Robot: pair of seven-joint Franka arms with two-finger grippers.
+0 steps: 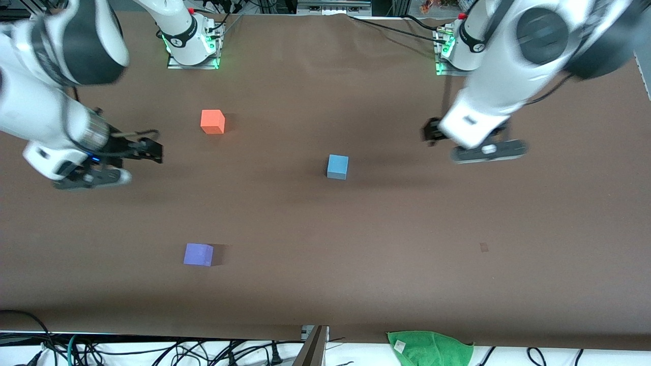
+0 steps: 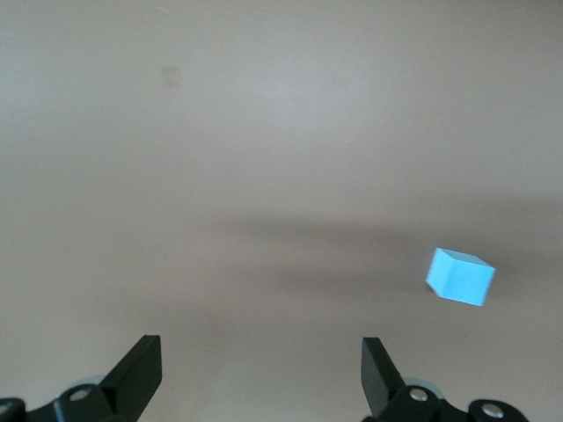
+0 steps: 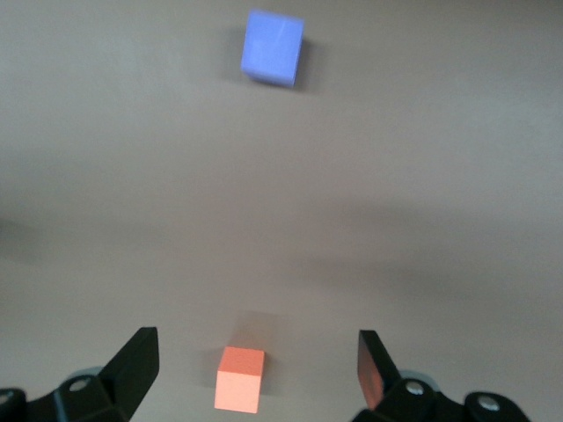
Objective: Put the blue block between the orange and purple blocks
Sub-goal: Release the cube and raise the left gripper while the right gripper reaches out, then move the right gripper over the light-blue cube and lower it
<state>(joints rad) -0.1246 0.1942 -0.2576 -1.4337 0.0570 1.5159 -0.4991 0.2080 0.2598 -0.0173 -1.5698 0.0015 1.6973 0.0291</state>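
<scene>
Your left gripper [image 2: 259, 369] and right gripper [image 3: 255, 369] are hovering spread apart, empty; blue block [image 1: 337, 166] is sitting apart from the orange block [image 1: 212, 121] and purple block [image 1: 198, 254].

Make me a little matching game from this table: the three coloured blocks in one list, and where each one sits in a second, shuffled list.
Things:
1. blue block
2. orange block
3. purple block

Places:
A. nearest the front camera of the three, toward the right arm's end of the table
B. nearest the robots' bases, toward the right arm's end
C. mid-table, closer to the left arm's end than the other two

Pairs: 1-C, 2-B, 3-A
</scene>
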